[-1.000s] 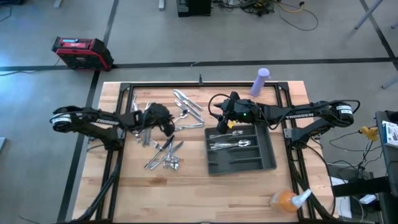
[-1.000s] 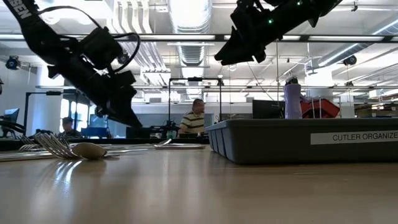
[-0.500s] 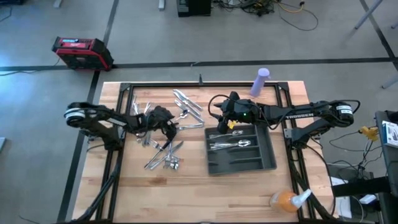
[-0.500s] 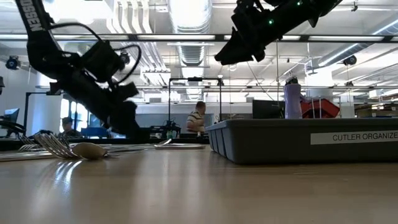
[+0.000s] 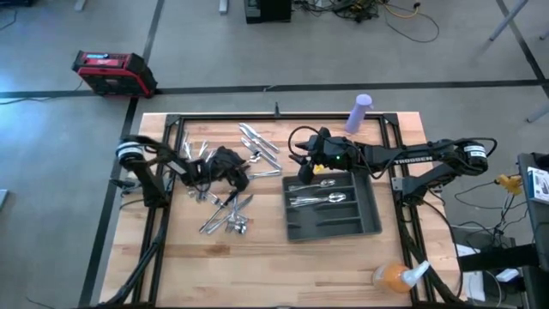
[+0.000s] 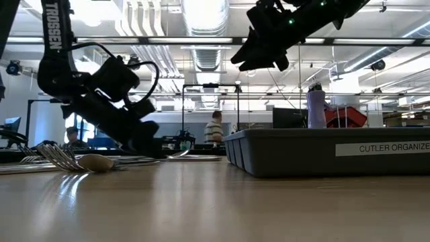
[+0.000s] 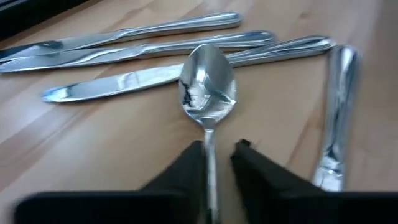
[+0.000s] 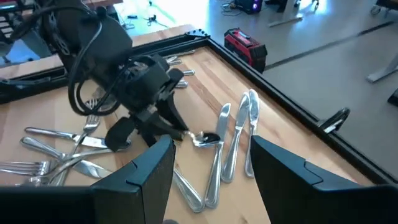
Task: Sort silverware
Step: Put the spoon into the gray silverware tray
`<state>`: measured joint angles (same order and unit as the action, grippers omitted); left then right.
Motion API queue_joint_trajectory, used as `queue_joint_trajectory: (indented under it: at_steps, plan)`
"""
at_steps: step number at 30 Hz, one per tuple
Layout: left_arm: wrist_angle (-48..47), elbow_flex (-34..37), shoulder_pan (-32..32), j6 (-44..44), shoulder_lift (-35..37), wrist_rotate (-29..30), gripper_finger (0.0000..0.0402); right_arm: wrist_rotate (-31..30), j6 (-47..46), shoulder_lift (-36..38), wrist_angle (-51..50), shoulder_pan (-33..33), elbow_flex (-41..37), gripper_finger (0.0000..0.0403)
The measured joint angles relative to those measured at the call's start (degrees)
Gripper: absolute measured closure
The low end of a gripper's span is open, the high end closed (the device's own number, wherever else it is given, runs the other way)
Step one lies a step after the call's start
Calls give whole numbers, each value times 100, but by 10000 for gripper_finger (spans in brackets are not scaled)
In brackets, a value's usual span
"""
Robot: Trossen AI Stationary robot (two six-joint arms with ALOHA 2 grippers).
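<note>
Silverware lies loose on the wooden table's left half: knives [image 5: 257, 137] at the far side, forks [image 5: 193, 150] to their left, and a mixed heap [image 5: 227, 215] nearer. My left gripper [image 5: 240, 176] is down at the table top. Its fingers, a narrow gap apart, stand on either side of the handle of a spoon [image 7: 207, 87], whose bowl lies beyond the fingertips. My right gripper [image 8: 214, 186] hangs open and holds nothing above the far end of the dark grey tray [image 5: 364, 215], which has some silverware [image 5: 322, 197] in it. My left gripper has the spoon's handle [image 7: 209, 155] running between its two fingers [image 7: 186, 168], which lie along it, slanting down from the table's left. The spoon's bowl lies over a knife. Whether the fingers touch the handle, I cannot tell.
A purple bottle [image 5: 358, 112] stands at the table's far edge, right of the middle. An orange spray bottle [image 5: 396, 275] lies at the near right corner. A red case [image 5: 111, 73] sits on the floor beyond the table. A person [image 6: 215, 131] stands in the room behind.
My left gripper has gone down to the table top, arriving at the spoon. The silverware has stayed where it was.
</note>
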<state>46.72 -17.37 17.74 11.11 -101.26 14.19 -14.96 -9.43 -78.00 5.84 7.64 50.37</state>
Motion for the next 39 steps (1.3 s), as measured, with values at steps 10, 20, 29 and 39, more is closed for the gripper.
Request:
queue_joint_trajectory:
  at_steps: [10, 20, 29, 39]
  plan:
    - [-170, 24, -319, -656, 1374, 113, 397, 59, 799, 188, -53, -148, -2, 213]
    - [-177, -771, -1055, -1014, 1579, -521, 400, -262, 972, 1505, -1747, -536, 386, 213]
    - [-857, -3087, -1519, -1039, -183, -1425, 401, -265, 63, 2093, -3203, -603, 401, 213]
    - [-3087, -5753, -1573, -1257, -2023, -1483, 401, -260, -995, 2122, -4635, -1043, 576, 213]
